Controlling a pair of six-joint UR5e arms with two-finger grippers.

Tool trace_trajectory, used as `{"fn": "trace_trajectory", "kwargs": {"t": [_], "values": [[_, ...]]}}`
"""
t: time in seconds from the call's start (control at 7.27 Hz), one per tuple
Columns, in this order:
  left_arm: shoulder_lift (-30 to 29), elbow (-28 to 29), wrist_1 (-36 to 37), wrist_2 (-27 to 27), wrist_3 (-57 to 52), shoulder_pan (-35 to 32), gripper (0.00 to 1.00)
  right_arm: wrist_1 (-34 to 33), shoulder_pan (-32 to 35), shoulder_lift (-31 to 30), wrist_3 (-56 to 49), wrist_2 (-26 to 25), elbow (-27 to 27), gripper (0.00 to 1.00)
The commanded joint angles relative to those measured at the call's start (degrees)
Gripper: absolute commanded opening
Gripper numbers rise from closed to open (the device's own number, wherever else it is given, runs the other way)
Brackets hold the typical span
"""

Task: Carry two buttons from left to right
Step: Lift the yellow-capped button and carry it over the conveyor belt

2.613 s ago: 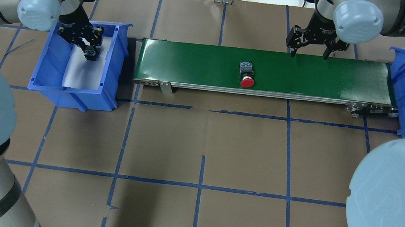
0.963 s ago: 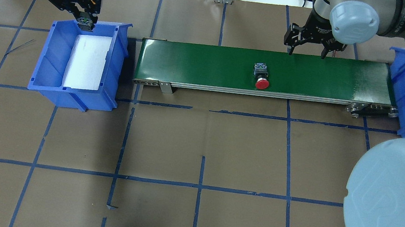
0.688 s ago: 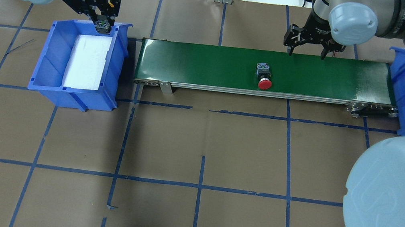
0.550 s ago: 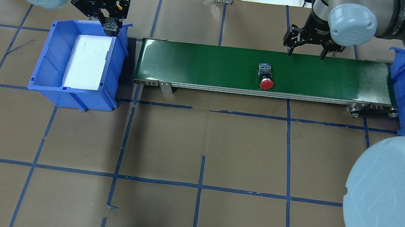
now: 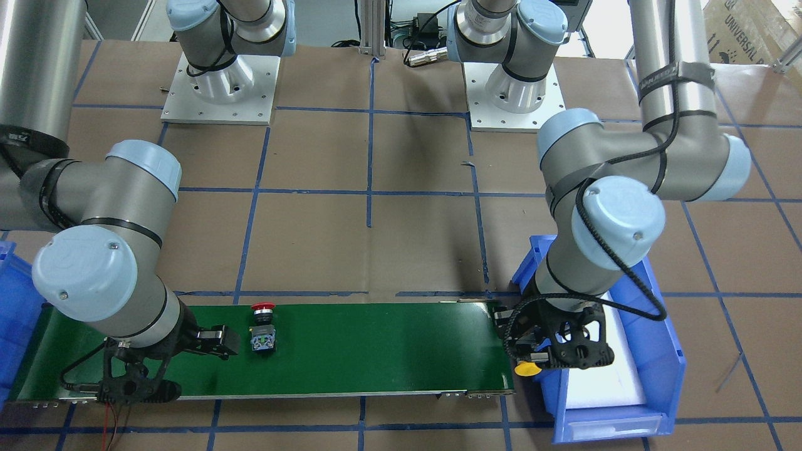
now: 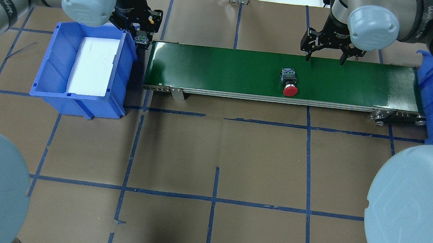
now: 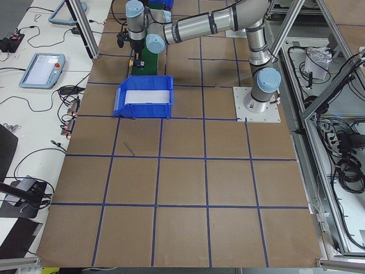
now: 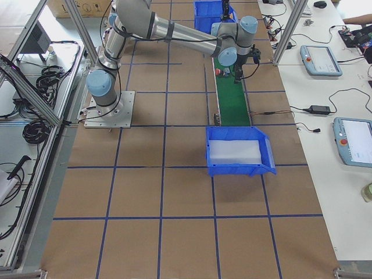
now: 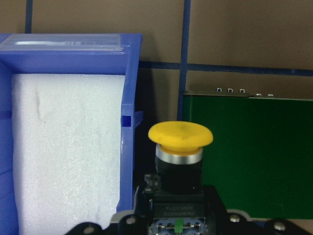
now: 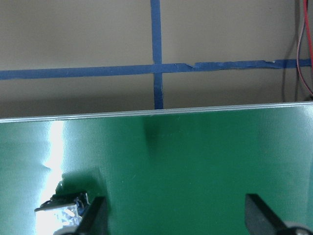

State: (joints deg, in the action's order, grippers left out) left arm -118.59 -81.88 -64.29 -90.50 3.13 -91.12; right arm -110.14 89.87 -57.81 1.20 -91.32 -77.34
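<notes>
Since the earlier overhead views, the left gripper [image 6: 141,38] has lifted the yellow button [image 9: 180,136] out of the blue bin [image 6: 58,66] and carried it past that bin's right wall. It now hangs over the gap between the bin and the left end of the green conveyor belt [image 6: 225,68], clenched on the button's dark body, with the yellow cap sticking out ahead. The red button [image 6: 290,85] has ridden further right along the belt. It lies on its side a little right of the belt's middle, cap toward the robot. The right gripper [image 6: 324,59] hovers at the belt's far edge, just beyond the red button. Its fingers [image 10: 95,218] are spread wide and hold nothing. White foam [image 6: 94,63] lines the bin on the paper-covered desk [image 6: 220,152].
</notes>
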Motion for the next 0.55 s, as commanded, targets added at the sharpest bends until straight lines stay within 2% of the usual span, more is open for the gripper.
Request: {"fn": "trace_trajectory", "kwargs": {"t": [0.0, 0.41], "values": [[-3.31, -0.46, 4.43, -0.56, 0.21, -2.21, 0.18, -0.07, 1.36, 0.33, 0.12, 0.0, 0.0, 1.0], [-2.61, -1.52, 4.17, -1.0, 0.39, -2.48, 0.18, -0.07, 1.45, 0.94, 0.03, 0.09, 0.08, 1.0]]}}
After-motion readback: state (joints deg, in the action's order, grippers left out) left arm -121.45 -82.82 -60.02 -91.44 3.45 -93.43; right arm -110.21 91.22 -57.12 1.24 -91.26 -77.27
